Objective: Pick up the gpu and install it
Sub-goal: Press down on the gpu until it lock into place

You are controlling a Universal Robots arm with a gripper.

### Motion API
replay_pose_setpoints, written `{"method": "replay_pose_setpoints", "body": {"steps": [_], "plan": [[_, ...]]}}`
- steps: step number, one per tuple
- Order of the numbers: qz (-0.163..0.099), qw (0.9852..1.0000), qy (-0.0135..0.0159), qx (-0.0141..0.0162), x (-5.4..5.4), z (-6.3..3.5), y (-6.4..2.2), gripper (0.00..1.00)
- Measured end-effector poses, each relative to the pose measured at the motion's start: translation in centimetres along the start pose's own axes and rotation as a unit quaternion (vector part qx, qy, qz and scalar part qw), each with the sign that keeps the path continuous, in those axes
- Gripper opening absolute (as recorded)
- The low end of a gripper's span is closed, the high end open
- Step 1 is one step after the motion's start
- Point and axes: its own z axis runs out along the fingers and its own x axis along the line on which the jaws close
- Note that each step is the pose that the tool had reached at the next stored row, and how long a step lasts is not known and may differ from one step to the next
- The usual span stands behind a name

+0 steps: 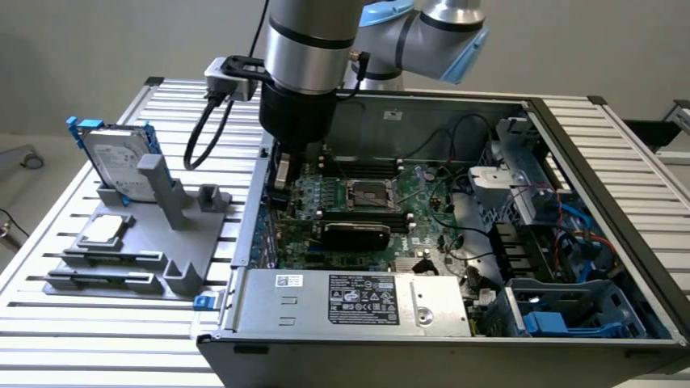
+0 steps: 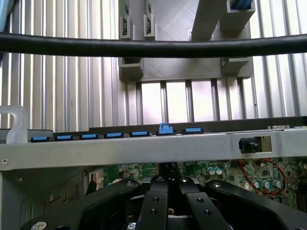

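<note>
Gpu (image 1: 351, 235) seen seated across motherboard (image 1: 367, 202): green board edge, black rounded cooler on top. Gripper (image 2: 168, 201) fingers (image 2: 154, 211) were closed together, nothing gripped, just above board.

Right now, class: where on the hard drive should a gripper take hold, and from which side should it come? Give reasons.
Take the hard drive by its free upper end, pinching across its two broad flat faces and coming down from above. It stands on edge in the grey stand, so its lower end is boxed in. Blue rails run along its narrow sides, so the flat faces probably give the surer hold.
</note>
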Motion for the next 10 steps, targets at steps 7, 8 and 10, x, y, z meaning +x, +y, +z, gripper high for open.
{"method": "replay_pose_setpoints", "body": {"steps": [7, 8, 10], "plan": [[0.002, 1.0000, -0.0003, -0.0002, -0.01, 0.12, 0.00, 0.11], [0.003, 1.0000, -0.0004, -0.0002, -0.01, 0.14, 0.00, 0.11], [0.003, 1.0000, -0.0005, -0.0003, -0.01, 0.16, 0.01, 0.11]]}}
